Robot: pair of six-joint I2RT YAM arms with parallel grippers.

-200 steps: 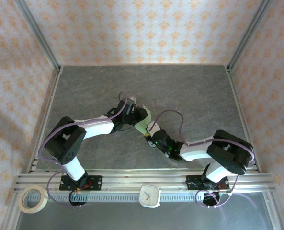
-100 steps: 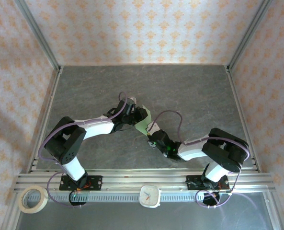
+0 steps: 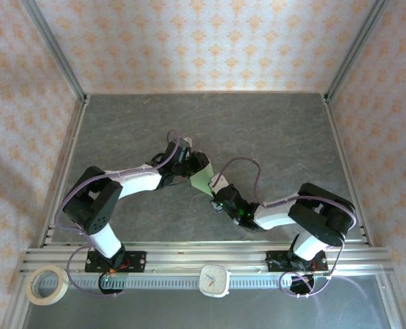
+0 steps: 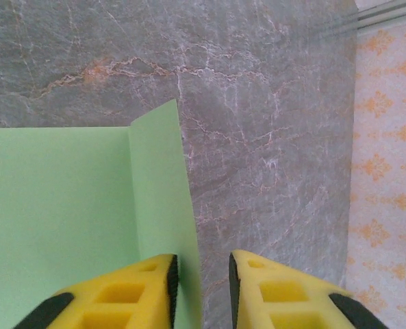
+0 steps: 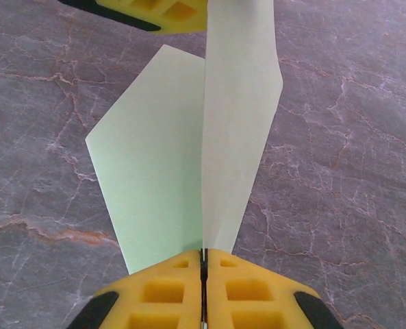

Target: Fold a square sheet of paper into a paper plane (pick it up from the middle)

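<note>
At the middle of the table (image 3: 278, 130), our right end effector (image 5: 204, 264) clamps the tip of the paper plane (image 5: 168, 157). The left end effector (image 4: 201, 271) straddles its flap, fingers apart. We should close squarely on the crease.

Sheet of paper (image 5: 158, 171) is reading as thin matt pale green paper, smooth, sharply creased, no gloss. Counter (image 5: 339, 123) is showing a grey stone-look surface with whitish and rusty veins, smooth, low sheen. Fingers on the right end effector (image 5: 203, 259) and left end effector (image 4: 201, 274) are looking like matt yellow plastic with moulded hollow cells, black rubbery edging. Rail (image 3: 189, 258) at the near edge is looking like ribbed brushed metal. Walls (image 3: 203, 41) are showing matt patterned wallpaper.
</note>
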